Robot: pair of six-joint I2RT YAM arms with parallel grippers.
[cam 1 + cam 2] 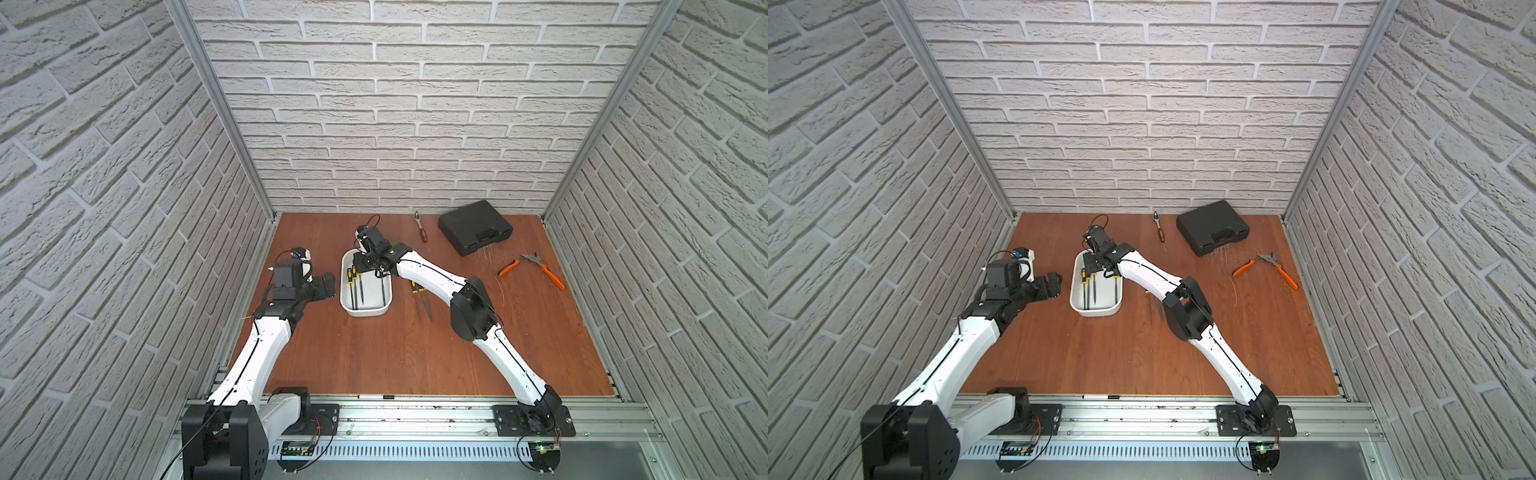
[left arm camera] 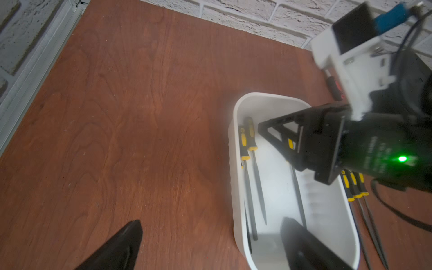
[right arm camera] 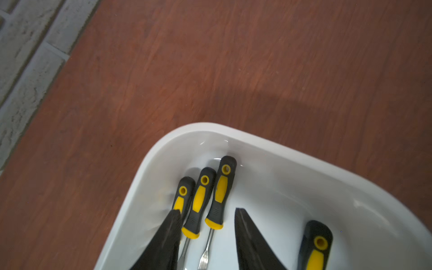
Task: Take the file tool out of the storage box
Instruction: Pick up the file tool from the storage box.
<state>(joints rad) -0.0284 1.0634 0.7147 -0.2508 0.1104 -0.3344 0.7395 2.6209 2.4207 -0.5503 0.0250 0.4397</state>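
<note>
The white storage box lies mid-table and holds several file tools with black-and-yellow handles. My right gripper reaches down into the box's far end. It is open, its fingers standing either side of two handles without closing on them. A third handle lies partly under one finger. Another file handle lies apart, outside the fingers. My left gripper hangs wide open beside the box's left wall, holding nothing.
Three more files lie on the table right of the box, under my right arm. A black case, orange-handled pliers and a red-handled ratchet tool sit at the back right.
</note>
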